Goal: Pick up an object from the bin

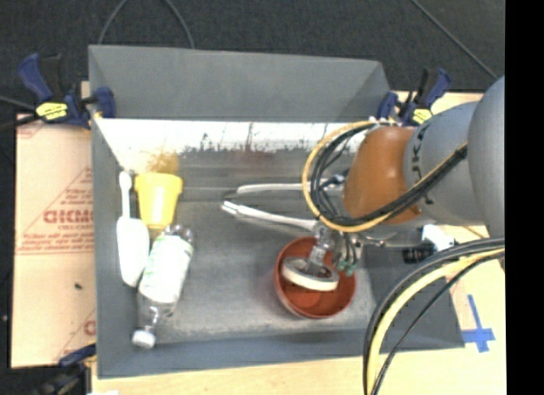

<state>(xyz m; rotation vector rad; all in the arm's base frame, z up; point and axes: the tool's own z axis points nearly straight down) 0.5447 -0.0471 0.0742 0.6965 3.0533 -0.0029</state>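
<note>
So, bowl: we see a red round bowl (330,304) on the bin floor, right of the middle and near the front wall.
Ring: a white curved piece (303,276), like a ring or band, lies inside the bowl towards its left side; we cannot tell what it is.
Gripper: the gripper (327,257) is at the bowl's upper rim, its tip down inside the bowl just beside the white piece. We cannot tell whether it is wide or narrow, or whether it has anything in its grasp.
Wrist: an orange cover (378,177) sits above the gripper, with dark and yellow cables (316,172) looped round its left side. The grey arm comes in from the right.
Utensil: a long pale utensil (263,213) with two slim limbs lies across the middle of the floor, just left of the gripper; its right end runs under the cables.
Bottle: a clear bottle (166,268) with a pale green label lies on its side at the left, well apart from the bowl, its cap (143,337) towards the front left corner.
Cup: a yellow cup (159,198) lies just behind the bottle, touching it or nearly so.
Scoop: a white handled piece (130,245) lies along the left wall, beside both cup and bottle.
Bin: grey metal, its back wall (238,87) plain, with rusty marks lower down.
</note>
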